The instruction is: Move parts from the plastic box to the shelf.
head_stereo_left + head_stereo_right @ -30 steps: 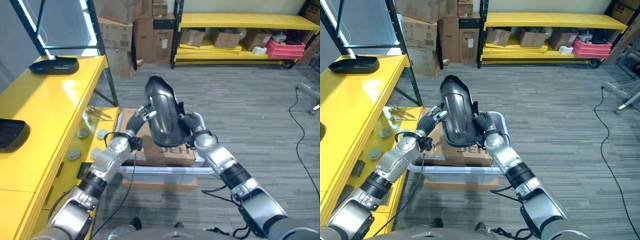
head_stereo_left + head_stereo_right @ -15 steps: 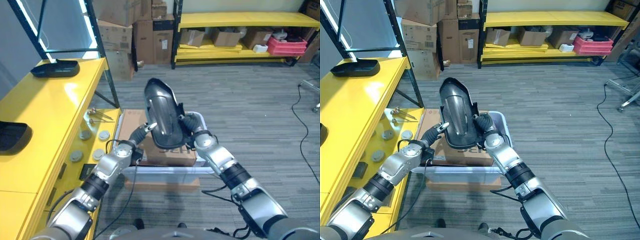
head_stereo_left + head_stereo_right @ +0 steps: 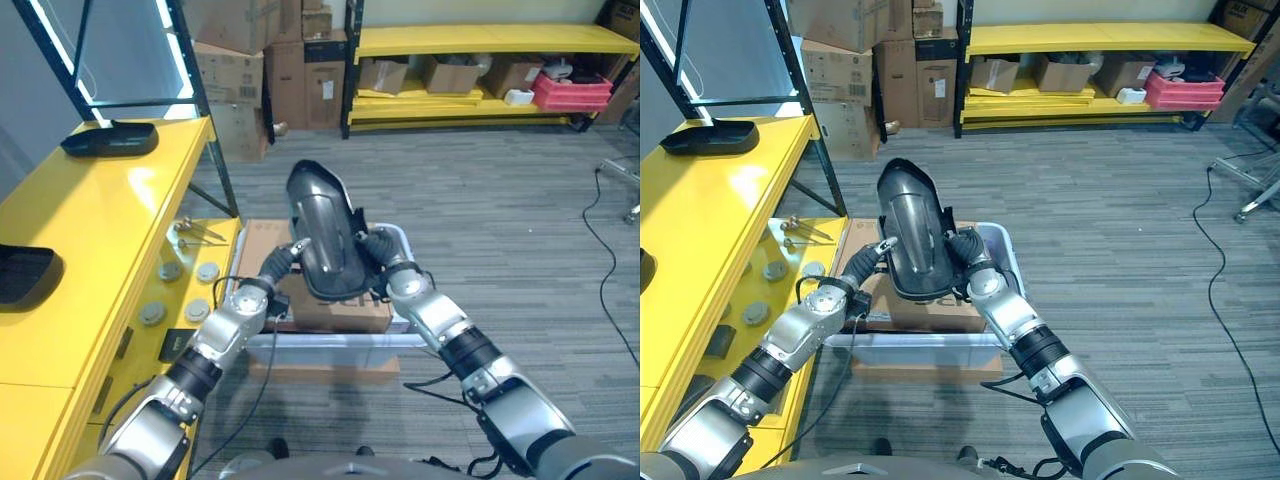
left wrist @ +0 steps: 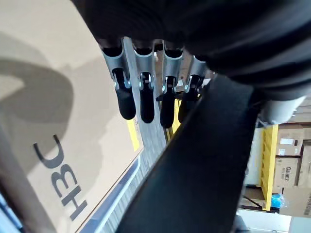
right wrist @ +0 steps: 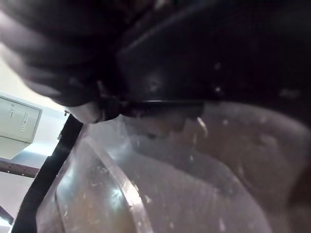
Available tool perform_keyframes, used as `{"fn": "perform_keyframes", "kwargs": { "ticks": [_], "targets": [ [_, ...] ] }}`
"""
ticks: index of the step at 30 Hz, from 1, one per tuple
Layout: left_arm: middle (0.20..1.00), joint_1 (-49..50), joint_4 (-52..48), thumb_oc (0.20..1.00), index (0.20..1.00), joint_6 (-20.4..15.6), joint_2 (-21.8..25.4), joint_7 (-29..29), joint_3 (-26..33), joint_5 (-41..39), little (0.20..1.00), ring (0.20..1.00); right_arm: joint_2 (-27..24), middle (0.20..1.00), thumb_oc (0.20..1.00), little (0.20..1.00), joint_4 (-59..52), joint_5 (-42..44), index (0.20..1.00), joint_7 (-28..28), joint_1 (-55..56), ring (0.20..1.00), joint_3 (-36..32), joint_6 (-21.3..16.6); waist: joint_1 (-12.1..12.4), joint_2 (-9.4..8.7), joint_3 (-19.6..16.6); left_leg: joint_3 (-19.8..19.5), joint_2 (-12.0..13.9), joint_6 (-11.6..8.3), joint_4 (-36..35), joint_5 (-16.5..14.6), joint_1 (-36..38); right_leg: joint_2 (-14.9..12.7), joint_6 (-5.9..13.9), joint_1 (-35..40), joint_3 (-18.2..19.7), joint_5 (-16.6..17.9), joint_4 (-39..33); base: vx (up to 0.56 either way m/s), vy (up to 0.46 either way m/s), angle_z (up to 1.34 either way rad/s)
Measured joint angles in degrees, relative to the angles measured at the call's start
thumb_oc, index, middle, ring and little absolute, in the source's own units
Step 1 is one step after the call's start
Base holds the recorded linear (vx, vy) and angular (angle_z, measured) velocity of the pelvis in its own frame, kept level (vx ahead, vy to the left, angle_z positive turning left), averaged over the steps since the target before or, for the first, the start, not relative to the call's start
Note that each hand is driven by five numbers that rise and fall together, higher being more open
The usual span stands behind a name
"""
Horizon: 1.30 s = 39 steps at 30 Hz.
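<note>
A large dark moulded part [image 3: 912,235], glossy and shell-shaped, was held upright above the clear plastic box [image 3: 992,240], between the two hands. The right hand [image 3: 966,252] was pressed against the part's right edge; its fingers were hidden behind the shell, so it could not be told from the right wrist view whether they were curled round the rim. The left hand [image 3: 868,262] was laid against the part's lower left edge with its fingers [image 4: 141,92] closing, so the part seemed to be getting gripped from that side too. It was judged that the part was carried on end because it was being passed from the right hand to the left. A cardboard box [image 3: 335,305] lay in the plastic box directly beneath the part, which hung apart from it. The yellow shelf [image 3: 110,220] stood to the robot's left, well apart from the part, with a flat black tray-like part [image 3: 108,136] at its far end and another dark part [image 3: 22,272] nearer; bare yellow surface was left between them. A black upright post [image 3: 205,110] rose at the shelf's far corner, and the swing leftward would need to be kept on the near side of it.
</note>
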Motion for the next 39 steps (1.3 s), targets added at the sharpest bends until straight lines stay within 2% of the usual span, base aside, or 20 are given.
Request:
{"fn": "perform_keyframes", "kwargs": {
  "ticks": [2, 11, 14, 15, 16, 17, 21, 28, 33, 35, 39],
  "targets": [
    [0.200, 0.0, -0.1, 0.200, 0.200, 0.0, 0.7, 0.3, -1.5, 3.6, 0.200, 0.200, 0.3, 0.200, 0.200, 0.200, 0.0, 0.0, 0.200, -0.1, 0.0, 0.200, 0.0, -0.3, -0.1, -0.01, 0.0, 0.0, 0.0, 0.00, 0.0, 0.0, 0.0, 0.0, 0.00, 0.0, 0.0, 0.0, 0.0, 0.00, 0.000, 0.00],
    [0.200, 0.1, 0.7, 0.200, 0.200, -0.1, -0.2, 3.8, -1.9, 0.7, 0.200, 0.200, 0.3, 0.200, 0.200, 0.200, -0.1, 2.4, 0.200, -0.2, 0.0, 0.200, 0.0, -0.2, 0.1, -0.08, 0.0, 0.1, 0.0, 0.00, 0.0, 0.0, 0.0, 0.0, 0.00, 0.0, 0.0, 0.0, 0.1, 0.00, 0.000, 0.00],
    [0.200, 0.1, 0.7, 0.200, 0.200, -0.3, -0.4, 4.3, -1.9, 0.6, 0.200, 0.200, 0.6, 0.200, 0.200, 0.200, 0.0, 5.8, 0.200, -0.3, 0.0, 0.200, 0.0, -0.2, 0.1, -0.09, 0.0, 0.1, 0.0, 0.00, 0.0, 0.0, 0.0, 0.0, -0.01, 0.0, 0.0, 0.0, 0.2, 0.00, 0.000, 0.00],
    [0.200, 0.1, 0.7, 0.200, 0.200, -0.5, -0.3, 4.3, -1.9, 0.6, 0.200, 0.200, 0.6, 0.435, 0.435, 0.435, 0.0, 7.4, 0.435, -0.3, 0.0, 0.435, -0.1, -0.2, 0.1, -0.09, 0.0, 0.1, 0.0, 0.00, 0.0, 0.0, 0.1, 0.0, -0.02, 0.0, 0.0, 0.0, 0.2, 0.00, 0.000, 0.00],
    [0.200, 0.4, 0.7, 0.200, 0.200, -0.6, -0.1, 4.8, -1.9, 0.5, 0.200, 0.200, 0.8, 1.000, 1.000, 1.000, 0.0, 11.8, 1.000, -0.2, 0.0, 1.000, -0.2, -0.3, 0.0, -0.10, 0.0, 0.1, 0.0, 0.00, 0.0, 0.0, 0.1, 0.1, -0.02, 0.1, 0.0, 0.0, 0.2, 0.00, 0.000, 0.00],
    [0.200, 1.2, 0.8, 0.200, 0.200, -0.6, 0.0, 6.2, -1.4, -0.9, 0.200, 0.200, 1.5, 1.000, 1.000, 1.000, -0.1, 17.7, 1.000, 0.0, 0.0, 1.000, -0.3, -0.9, -0.1, -0.12, 0.0, 0.1, 0.1, -0.01, 0.0, 0.0, 0.1, 0.1, -0.02, 0.1, 0.0, 0.0, 0.2, 0.00, 0.000, 0.00],
    [0.200, 3.9, 0.9, 0.200, 0.200, -1.2, 0.0, 7.3, 0.8, -3.9, 0.200, 0.200, 3.3, 1.000, 1.000, 1.000, -0.8, 26.2, 1.000, 2.6, 1.3, 1.000, -0.8, -4.0, 0.4, -0.18, 0.0, 0.0, 0.1, -0.01, 0.0, 0.0, 0.2, 0.1, -0.02, 0.2, -0.1, 0.0, 0.1, 0.00, 0.000, 0.00],
    [0.200, 4.8, 1.0, 0.200, 0.200, -2.4, 0.1, 9.6, 0.9, -4.4, 0.200, 0.200, 4.4, 1.000, 1.000, 1.000, -5.5, 29.5, 1.000, 2.9, 2.2, 1.000, -1.5, -8.6, 1.3, -0.59, 0.1, -0.1, 0.0, -0.02, 0.0, 0.0, 0.2, 0.0, -0.01, 0.1, -0.2, 0.0, 0.0, 0.00, 0.000, 0.00],
    [0.200, 5.4, 1.3, 0.200, 0.200, -3.1, 0.3, 10.6, 1.3, -6.1, 0.200, 0.200, 4.1, 1.000, 1.000, 1.000, -14.7, 31.5, 1.000, 2.2, 2.6, 1.000, -4.5, -12.0, 0.1, -1.11, 0.0, 0.1, 0.0, -0.02, 0.0, 0.0, 0.2, 0.0, 0.00, -0.1, 0.0, 0.0, 0.0, 0.00, 0.000, 0.00],
    [0.200, 5.5, 2.8, 0.200, 0.200, -4.6, -0.1, 10.6, 2.2, -6.0, 0.200, 0.200, 3.9, 1.000, 1.000, 1.000, -16.7, 31.6, 1.000, 1.5, 2.8, 1.000, -6.8, -13.6, -0.6, -1.35, 0.0, 0.3, 0.0, -0.03, 0.0, 0.0, 0.2, 0.1, 0.03, -0.1, 0.2, 0.0, 0.1, 0.00, 0.004, -0.05],
    [0.200, 6.7, 3.4, 0.200, 0.200, -6.4, 0.0, 10.7, 3.5, -6.0, 0.200, 0.200, 2.9, 1.000, 1.000, 1.000, -18.9, 31.4, 1.000, 1.5, 6.5, 1.000, -11.4, -14.5, -1.5, -1.51, 0.0, 0.8, 0.1, -0.09, 0.0, -0.1, 0.3, 0.1, 0.04, -0.3, 0.6, 0.0, 0.0, 0.00, 0.006, -0.06]
  ]
}}
